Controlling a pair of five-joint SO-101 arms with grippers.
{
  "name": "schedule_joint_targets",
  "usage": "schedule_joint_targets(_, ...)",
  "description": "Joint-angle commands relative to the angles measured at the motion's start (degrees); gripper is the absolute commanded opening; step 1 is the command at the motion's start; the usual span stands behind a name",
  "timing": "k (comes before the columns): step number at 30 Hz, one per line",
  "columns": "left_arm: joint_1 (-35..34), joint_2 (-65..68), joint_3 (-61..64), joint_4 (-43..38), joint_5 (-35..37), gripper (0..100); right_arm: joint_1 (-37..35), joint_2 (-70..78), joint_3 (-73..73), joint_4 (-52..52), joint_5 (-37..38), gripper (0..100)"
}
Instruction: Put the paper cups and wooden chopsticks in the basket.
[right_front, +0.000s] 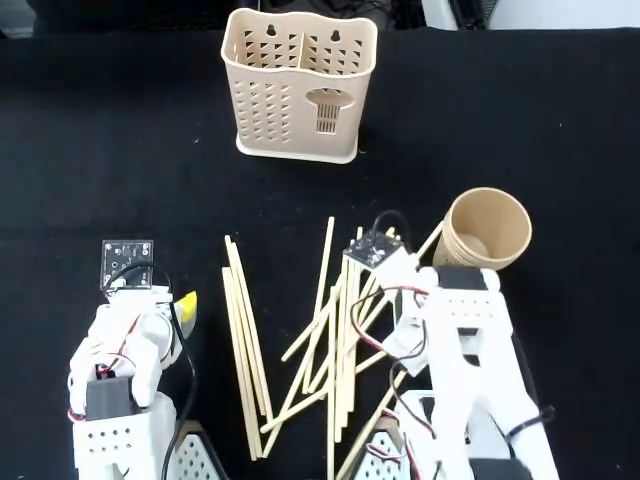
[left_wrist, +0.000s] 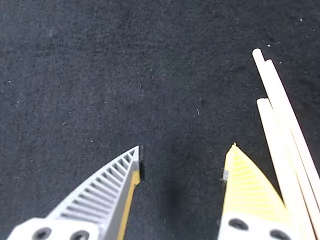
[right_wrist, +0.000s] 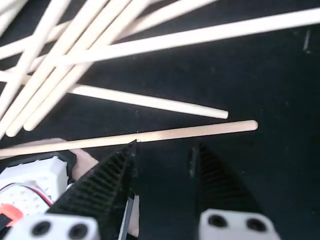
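Just past the right pincer (right_wrist: 165, 145), scattered chopsticks (right_wrist: 200, 131)

The basket (right_front: 297, 110) is beige, paper cups (right_front: 487, 228) tan, chopsticks (right_wrist: 165, 134) pale, table (right_front: 120, 150) black.

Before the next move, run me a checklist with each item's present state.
1. Basket upright, top open: ok.
2. Left arm's jaws open over bare table, holding nothing: ok.
3. Right arm's jaws open, one chopstick lying across just past their tips: ok.
4. Chopsticks in the basket: not ok, they lie crossed on the table.
5. Paper cups in the basket: not ok, they stand upright by the right arm.
6. Cups clear of the right arm: cannot tell.
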Motion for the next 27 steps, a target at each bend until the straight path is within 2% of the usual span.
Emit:
schedule_joint_targets(1,0.8,-0.4,0.9,0.1,0.0,28,0.4,3.7,-0.8,-2.6,-0.7,17.3)
schedule_joint_targets(13,0.8,-0.4,0.9,0.1,0.0,28,0.1,15.5,-0.8,-12.1,-2.5,17.4)
schedule_joint_targets(22,0.8,-0.4,0.9,-0.1,0.0,28,0.1,15.7,-1.2,-11.6,-2.4,17.3)
schedule_joint_targets(27,0.8,-0.4,0.9,0.0,0.0,28,3.9,15.7,-2.9,-8.6,-1.9,17.7)
